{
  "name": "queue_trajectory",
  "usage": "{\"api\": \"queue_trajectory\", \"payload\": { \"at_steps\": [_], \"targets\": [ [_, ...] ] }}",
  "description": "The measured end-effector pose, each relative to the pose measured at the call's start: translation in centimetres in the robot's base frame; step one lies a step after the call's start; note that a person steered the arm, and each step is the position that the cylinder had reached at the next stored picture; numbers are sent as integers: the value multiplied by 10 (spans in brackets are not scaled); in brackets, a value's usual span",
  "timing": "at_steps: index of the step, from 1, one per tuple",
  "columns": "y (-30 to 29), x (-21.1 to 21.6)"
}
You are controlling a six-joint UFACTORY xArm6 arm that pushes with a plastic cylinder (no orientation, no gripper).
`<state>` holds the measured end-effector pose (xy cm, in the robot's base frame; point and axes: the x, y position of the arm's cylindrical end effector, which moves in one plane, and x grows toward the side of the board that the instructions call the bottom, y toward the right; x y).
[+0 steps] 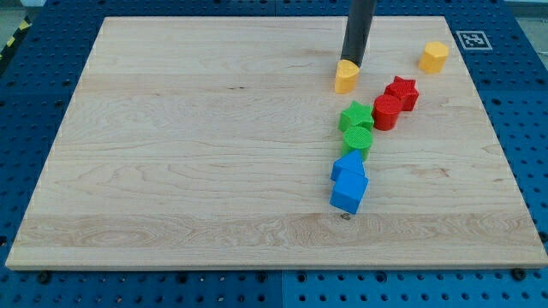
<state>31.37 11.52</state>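
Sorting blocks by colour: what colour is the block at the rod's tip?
Yellow: the yellow block touches my tip, clearest in the camera view.

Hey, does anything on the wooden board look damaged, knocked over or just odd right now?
Nothing stands out. My tip sits at the top edge of a yellow block; the green star, green cylinder and blue blocks look intact on the board.

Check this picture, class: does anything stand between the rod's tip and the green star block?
Yes. My tip sits at the top edge of a yellow block, which lies between it and the green star block lower down the board.
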Motion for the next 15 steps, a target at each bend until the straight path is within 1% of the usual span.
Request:
{"api": "queue_trajectory", "payload": {
  "at_steps": [1,2,3,4,5,6,7,8,10,11,15],
  "targets": [
    [17,-2],
    [3,11],
    [-12,12],
    [-20,-12],
    [-20,8],
    [-24,19],
    [-42,19],
    [-51,29],
    [-41,14],
    [-39,35],
    [-39,47]
  ]
}}
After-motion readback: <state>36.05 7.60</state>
